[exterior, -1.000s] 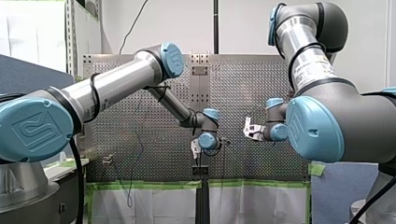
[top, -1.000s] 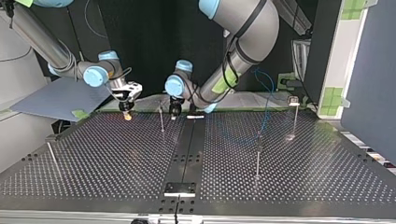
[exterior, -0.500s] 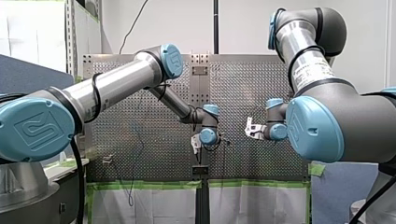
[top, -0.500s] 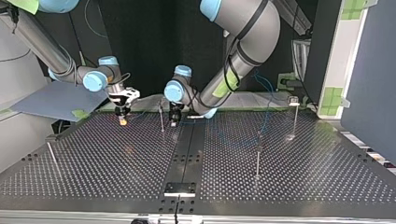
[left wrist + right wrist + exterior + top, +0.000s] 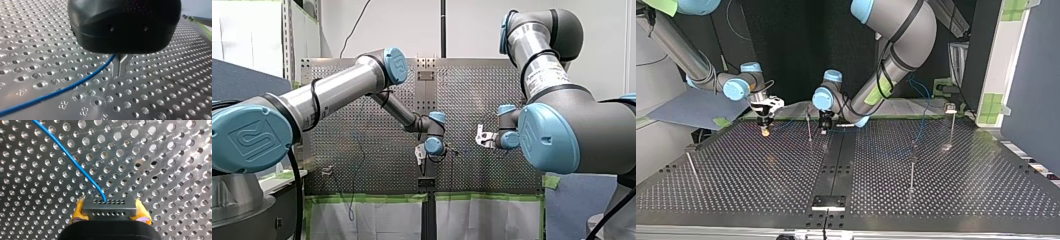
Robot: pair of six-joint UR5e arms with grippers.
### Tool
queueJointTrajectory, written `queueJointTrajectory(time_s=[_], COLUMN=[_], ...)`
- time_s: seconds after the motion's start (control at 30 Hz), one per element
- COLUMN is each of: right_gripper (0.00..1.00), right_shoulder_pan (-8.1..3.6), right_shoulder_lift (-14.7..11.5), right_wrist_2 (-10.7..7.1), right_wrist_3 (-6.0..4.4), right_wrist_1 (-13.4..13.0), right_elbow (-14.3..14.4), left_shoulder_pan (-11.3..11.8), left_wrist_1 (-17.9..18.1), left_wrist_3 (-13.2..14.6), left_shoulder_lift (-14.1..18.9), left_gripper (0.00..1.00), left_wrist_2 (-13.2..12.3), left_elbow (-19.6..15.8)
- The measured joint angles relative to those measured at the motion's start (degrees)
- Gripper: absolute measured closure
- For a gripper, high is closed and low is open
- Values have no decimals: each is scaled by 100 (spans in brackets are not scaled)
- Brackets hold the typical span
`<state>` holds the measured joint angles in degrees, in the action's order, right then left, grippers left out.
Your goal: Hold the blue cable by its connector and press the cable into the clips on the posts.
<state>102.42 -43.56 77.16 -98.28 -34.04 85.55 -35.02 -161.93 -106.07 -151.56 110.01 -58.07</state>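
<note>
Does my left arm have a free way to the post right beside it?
Probably yes. In the top view, my left gripper hangs close beside the post with nothing between them; my right gripper, holding the connector, is off on the post's other side.

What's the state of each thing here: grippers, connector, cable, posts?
right gripper, shut on the connector.
connector, clamped between yellow pads.
left gripper, shut on the blue cable.
blue cable, one end in the connector.
posts, upright; whether any holds the cable, cannot tell.
</note>
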Motion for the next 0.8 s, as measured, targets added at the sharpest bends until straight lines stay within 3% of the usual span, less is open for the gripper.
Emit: queueJointTrajectory(time_s=[0.07, 0.1, 0.13, 0.17, 0.2, 0.23, 0.33, 0.37, 0.8], right_gripper=[100, 100, 100, 100, 100, 100, 100, 100, 100], right_shoulder_pan=[2, 5, 6, 7, 8, 9, 10, 10, 24], right_shoulder_lift=[0, 2, 2, 1, 1, 1, 1, 1, 0], right_wrist_2=[-22, -36, -44, -52, -58, -61, -67, -70, -142], right_wrist_3=[0, 0, 0, 0, 1, 3, 9, 11, 20], right_wrist_1=[14, 23, 28, 34, 42, 50, 71, 74, 143], right_elbow=[0, 0, 0, -1, 0, 0, 1, 0, -35], left_shoulder_pan=[-3, -4, -5, -7, -10, -14, -27, -33, -147], left_wrist_1=[-50, -65, -81, -90, -96, -103, -124, -137, -697], left_wrist_3=[52, 76, 111, 137, 163, 196, 273, 294, 684], left_shoulder_lift=[0, 0, 0, 0, 0, 0, 3, 6, 23], left_gripper=[72, 72, 54, 43, 43, 27, 20, 0, 0], left_wrist_2=[76, 107, 145, 173, 202, 247, 379, 417, 792], left_elbow=[0, 0, 0, 0, 0, 0, 0, 0, 1])
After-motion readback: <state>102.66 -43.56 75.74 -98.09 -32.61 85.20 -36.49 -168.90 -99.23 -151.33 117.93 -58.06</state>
